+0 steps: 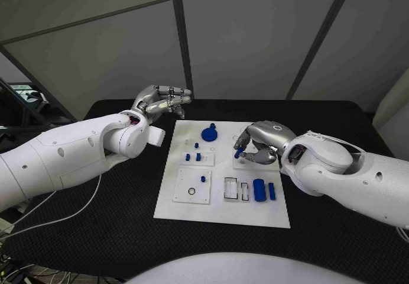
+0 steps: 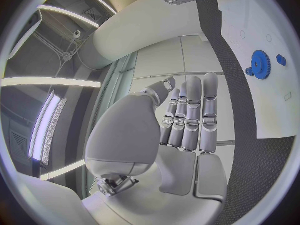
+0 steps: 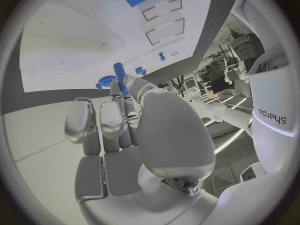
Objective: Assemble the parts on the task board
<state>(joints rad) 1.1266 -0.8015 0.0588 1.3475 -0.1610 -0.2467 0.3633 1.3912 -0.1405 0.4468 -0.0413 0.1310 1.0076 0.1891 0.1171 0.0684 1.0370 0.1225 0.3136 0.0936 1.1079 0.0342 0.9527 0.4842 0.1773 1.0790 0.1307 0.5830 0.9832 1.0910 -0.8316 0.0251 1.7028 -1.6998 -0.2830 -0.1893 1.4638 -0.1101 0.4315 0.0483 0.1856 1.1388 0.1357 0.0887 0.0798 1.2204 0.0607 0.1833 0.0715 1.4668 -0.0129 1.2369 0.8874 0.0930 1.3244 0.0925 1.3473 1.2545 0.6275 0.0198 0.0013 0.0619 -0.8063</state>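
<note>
Black matting covers the table, with grey wall panels behind it, and the white task board lies in the middle. The right hand hovers over the board's right half, pinching a small blue peg between its fingertips; the peg stands roughly upright, its lower end well above the board. It looks like a short, stiff plastic cylinder — light, smooth and probably slippery, so best held near its upper end, leaving the tip free to enter a hole. A blue gear sits near the board's far edge, and a larger blue cylinder lies beside the slots toward the near edge. The left hand is raised off the board's far left corner, fingers together and extended, holding nothing.
</note>
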